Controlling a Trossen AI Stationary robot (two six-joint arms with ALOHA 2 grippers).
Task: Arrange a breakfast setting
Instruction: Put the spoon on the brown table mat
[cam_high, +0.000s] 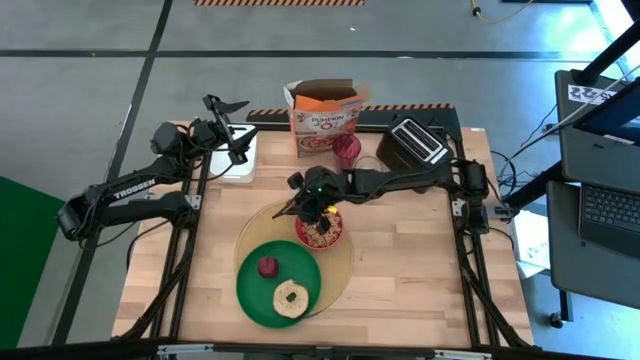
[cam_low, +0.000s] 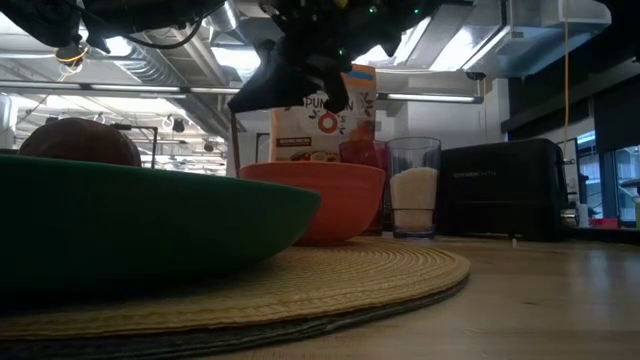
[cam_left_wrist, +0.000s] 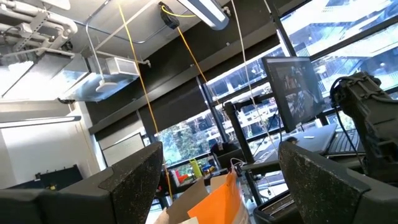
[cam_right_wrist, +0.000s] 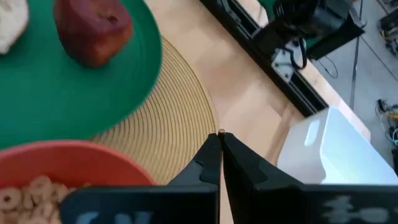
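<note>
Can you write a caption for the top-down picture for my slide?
Right claw shut above the red bowl of cereal, with fruit and bagel on the green plate.

We see on placemat (cam_high: 343, 262): plate (cam_high: 252, 290) holding fruit (cam_high: 267, 266) and bagel (cam_high: 291, 298) | bowl (cam_high: 319, 229) behind plate | toaster (cam_high: 416, 144) well behind placemat

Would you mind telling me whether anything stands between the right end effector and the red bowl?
Nothing visible does. The right end effector, shut, hangs above the red bowl near its rim, with only air between them. The green plate lies beside the bowl, not between.
</note>
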